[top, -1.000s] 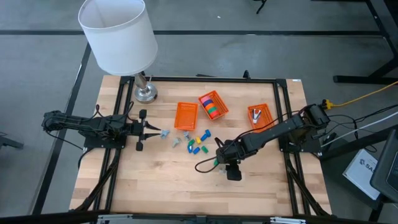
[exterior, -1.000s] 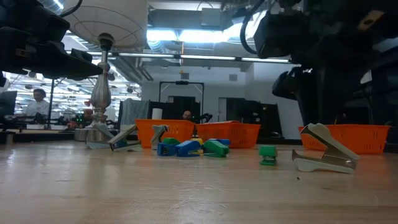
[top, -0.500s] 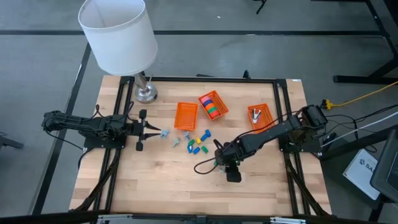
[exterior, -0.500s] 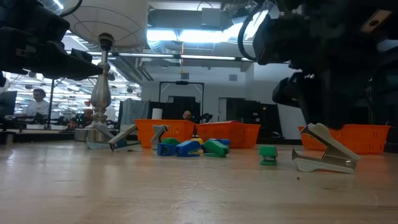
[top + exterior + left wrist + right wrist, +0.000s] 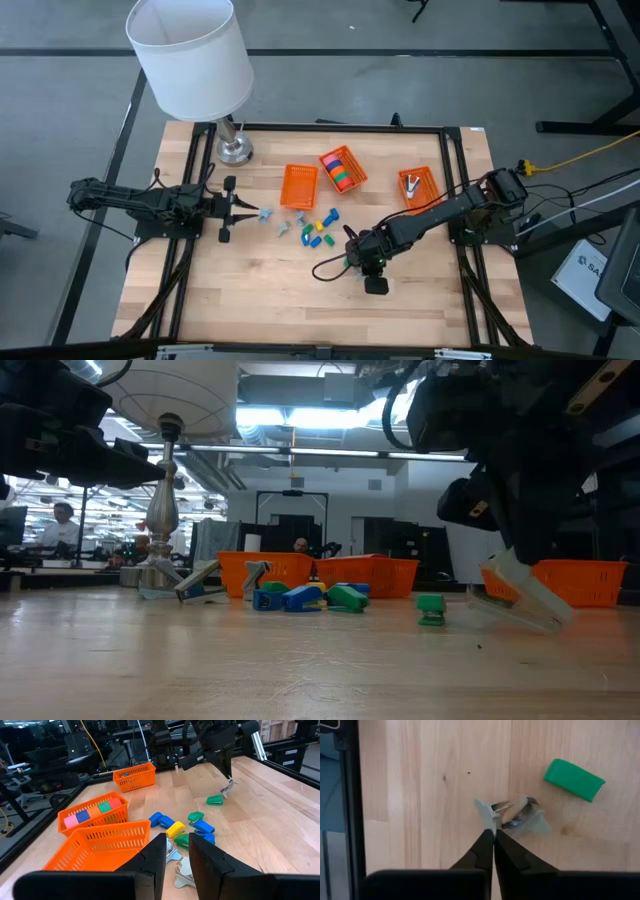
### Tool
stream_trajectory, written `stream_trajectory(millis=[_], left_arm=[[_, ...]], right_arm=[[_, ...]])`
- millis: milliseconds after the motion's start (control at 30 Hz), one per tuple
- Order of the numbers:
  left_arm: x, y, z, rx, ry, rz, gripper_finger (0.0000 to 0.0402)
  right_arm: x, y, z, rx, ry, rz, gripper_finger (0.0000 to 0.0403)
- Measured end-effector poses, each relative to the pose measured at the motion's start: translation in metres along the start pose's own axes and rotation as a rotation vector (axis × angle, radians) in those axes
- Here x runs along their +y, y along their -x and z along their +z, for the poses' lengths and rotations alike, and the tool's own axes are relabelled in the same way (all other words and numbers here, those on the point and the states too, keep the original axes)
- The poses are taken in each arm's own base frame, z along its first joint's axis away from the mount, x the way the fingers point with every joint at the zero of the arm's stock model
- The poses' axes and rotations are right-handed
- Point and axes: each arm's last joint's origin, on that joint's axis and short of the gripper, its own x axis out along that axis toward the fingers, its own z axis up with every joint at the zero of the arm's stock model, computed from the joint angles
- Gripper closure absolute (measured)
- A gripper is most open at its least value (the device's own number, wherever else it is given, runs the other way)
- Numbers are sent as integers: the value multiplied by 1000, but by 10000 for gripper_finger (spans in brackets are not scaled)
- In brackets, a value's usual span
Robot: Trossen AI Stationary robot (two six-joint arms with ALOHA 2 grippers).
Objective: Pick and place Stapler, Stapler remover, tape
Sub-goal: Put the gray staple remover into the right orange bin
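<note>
A grey stapler remover (image 5: 512, 816) lies on the wooden table beside a small green stapler (image 5: 574, 780), right of centre. My right gripper (image 5: 493, 833) points steeply down at it and is shut on one end. The tape rolls (image 5: 341, 170) sit in an orange basket at the back. Small blue, yellow and green staplers (image 5: 318, 232) and more grey removers (image 5: 283, 226) lie loose at the table's middle. My left gripper (image 5: 177, 851) waits level at the left, slightly open, with nothing between its fingers. My right gripper pinches the remover's grey plastic wing (image 5: 486, 813) at one end, only at the fingertips (image 5: 485, 840). The fingers come from above, slanting down. The remover sits tilted (image 5: 520, 596), its held end raised and its other end (image 5: 552, 620) low at the table.
An empty orange basket (image 5: 298, 185) stands next to the tape basket. A third orange basket (image 5: 418, 185) at the back right holds a remover. A lamp with a white shade (image 5: 190, 55) stands at the back left. Bare wood lies along the near side.
My right gripper has shut and taken hold of the stapler remover. The remover, which rested on the table with its jaws gaping, now stands tilted, the held end raised.
</note>
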Motion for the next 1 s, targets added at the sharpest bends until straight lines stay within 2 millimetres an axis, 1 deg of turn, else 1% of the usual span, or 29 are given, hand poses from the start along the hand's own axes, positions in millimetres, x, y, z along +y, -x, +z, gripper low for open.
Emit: stream_trajectory(millis=[267,433,700,867,1000], left_arm=[[0,0,0,0,0,0,322],[0,0,0,1,0,0,324],[0,0,0,1,0,0,323],[0,0,0,0,0,0,324],[0,0,0,0,0,0,322]], right_arm=[[0,0,0,1,-2,-8,399],[-1,7,-3,-7,1,-45,399],[-7,38,-9,-36,-16,-121,400],[-10,62,-16,-59,-14,-175,400],[-13,85,-24,-90,-26,-214,400]])
